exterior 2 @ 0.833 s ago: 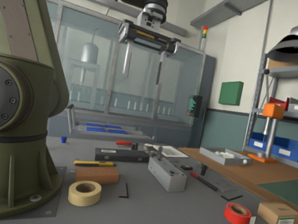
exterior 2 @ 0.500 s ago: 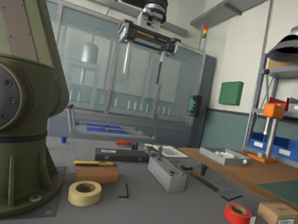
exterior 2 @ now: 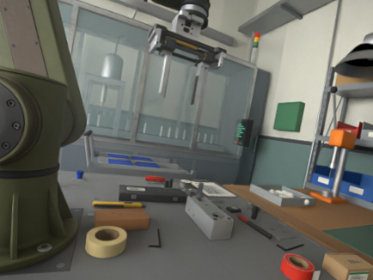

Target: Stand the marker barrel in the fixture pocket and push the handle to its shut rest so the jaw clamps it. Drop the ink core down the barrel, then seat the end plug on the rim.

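A slim dark tool with a red end lies flat on the grey bench just right of the fixture [exterior 2: 209, 216], a grey block with a short handle [exterior 2: 200, 191] rising from its far end. A small dark plug [exterior 2: 233, 209] sits beside the fixture's right side. I cannot pick out the ink core for certain. My gripper [exterior 2: 178, 84] hangs high above the bench, well over the fixture, open and empty, fingers pointing down.
A glass-fronted cabinet [exterior 2: 163, 98] stands behind the bench. The arm's green base [exterior 2: 30, 141] fills the left. A tape roll [exterior 2: 106, 241], brown block [exterior 2: 121, 218], black case [exterior 2: 152, 193], red tape [exterior 2: 297, 266] and a grey tray [exterior 2: 281, 195] lie around.
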Robot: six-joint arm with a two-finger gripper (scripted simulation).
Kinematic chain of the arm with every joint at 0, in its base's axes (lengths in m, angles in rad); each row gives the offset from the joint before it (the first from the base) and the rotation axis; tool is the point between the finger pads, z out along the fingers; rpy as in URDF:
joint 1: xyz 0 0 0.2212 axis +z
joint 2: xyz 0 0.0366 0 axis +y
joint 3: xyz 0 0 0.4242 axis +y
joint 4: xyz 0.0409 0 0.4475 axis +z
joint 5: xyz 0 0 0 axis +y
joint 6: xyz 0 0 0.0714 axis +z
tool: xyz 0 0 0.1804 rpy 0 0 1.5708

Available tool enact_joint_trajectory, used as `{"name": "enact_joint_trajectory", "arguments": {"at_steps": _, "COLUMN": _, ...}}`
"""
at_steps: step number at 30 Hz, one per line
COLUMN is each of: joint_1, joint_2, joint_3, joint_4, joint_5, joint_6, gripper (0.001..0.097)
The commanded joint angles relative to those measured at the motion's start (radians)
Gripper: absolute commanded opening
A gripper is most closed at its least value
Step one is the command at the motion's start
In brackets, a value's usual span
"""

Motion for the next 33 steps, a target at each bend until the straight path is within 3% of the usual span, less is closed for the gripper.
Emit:
{"name": "enact_joint_trajectory", "arguments": {"at_steps": 1, "joint_1": 0.0, "joint_2": 0.0, "joint_3": -0.001, "joint_4": 0.0, "joint_5": 0.0, "joint_6": 0.0, "gripper": 0.0675}}
{"name": "enact_joint_trajectory", "arguments": {"at_steps": 14, "joint_1": 0.0, "joint_2": 0.0, "joint_3": -0.001, "joint_4": 0.0, "joint_5": 0.0, "joint_6": 0.0, "gripper": 0.0415}}
{"name": "enact_joint_trajectory", "arguments": {"at_steps": 33, "joint_1": 0.0, "joint_2": 0.0, "joint_3": -0.001, "joint_4": 0.0, "joint_5": 0.0, "joint_6": 0.049, "gripper": 0.0415}}
